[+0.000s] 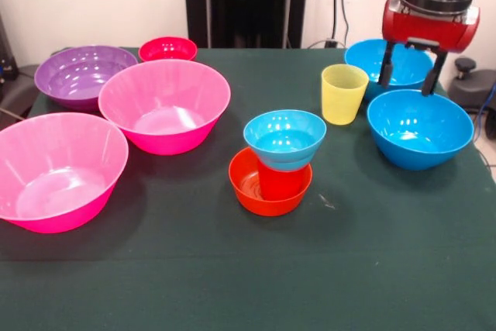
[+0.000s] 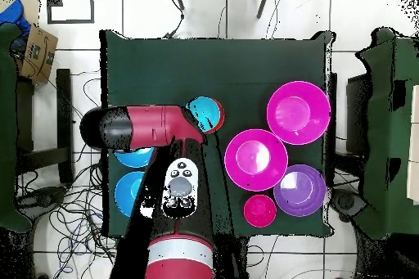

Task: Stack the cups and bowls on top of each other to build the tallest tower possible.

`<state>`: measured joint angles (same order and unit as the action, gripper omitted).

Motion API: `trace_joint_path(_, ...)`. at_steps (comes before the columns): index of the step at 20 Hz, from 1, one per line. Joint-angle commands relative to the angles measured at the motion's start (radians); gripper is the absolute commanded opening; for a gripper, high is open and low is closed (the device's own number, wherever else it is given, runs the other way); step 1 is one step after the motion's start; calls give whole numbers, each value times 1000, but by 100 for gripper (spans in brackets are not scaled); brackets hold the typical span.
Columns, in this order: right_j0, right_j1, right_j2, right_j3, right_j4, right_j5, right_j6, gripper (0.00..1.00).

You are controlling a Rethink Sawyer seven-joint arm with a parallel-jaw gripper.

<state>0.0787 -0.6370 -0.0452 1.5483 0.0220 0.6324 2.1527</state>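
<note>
A small orange plastic bowl (image 1: pixel 270 185) sat near the middle of the dark green table (image 1: pixel 232 269). A red plastic cup (image 1: pixel 280 181) stood inside it. A small light-blue plastic bowl (image 1: pixel 285 139) rested on top of the red cup. These three pieces made the tower so far. Nothing showed inside the light-blue bowl.

A yellow plastic cup (image 1: pixel 343 93) stood alone on the table, up and to the right of the tower in the front view. It looked empty.

Two big blue plastic bowls were on the right side. The closer big blue bowl (image 1: pixel 419 128) sat just beside the yellow cup. The other big blue bowl (image 1: pixel 387 62) sat right behind it. Both looked empty.

On the left side were two big pink plastic bowls, one at the left edge (image 1: pixel 58 170) and one further back (image 1: pixel 163 104). They were close together. A big purple plastic bowl (image 1: pixel 83 76) sat behind them, and a small red plastic bowl (image 1: pixel 167 49) sat beside the purple one. All four looked empty.

The red and black gripper (image 1: pixel 411 74) hung over the two big blue bowls, well apart from the tower. Its two dark fingers (image 1: pixel 434 74) were spread apart and held nothing. The tip of one finger was just above the back rim of the closer big blue bowl.
</note>
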Motion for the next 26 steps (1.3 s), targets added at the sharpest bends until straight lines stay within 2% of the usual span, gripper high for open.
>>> trace_joint_path(1,34,72,-9,-44,22,-78,210,100)
trace_joint_path(11,83,148,-22,-81,72,-121,280,100)
trace_joint_path(18,148,249,-73,-166,100,-122,290,100)
trace_joint_path(26,166,266,-76,-156,139,-135,291,100)
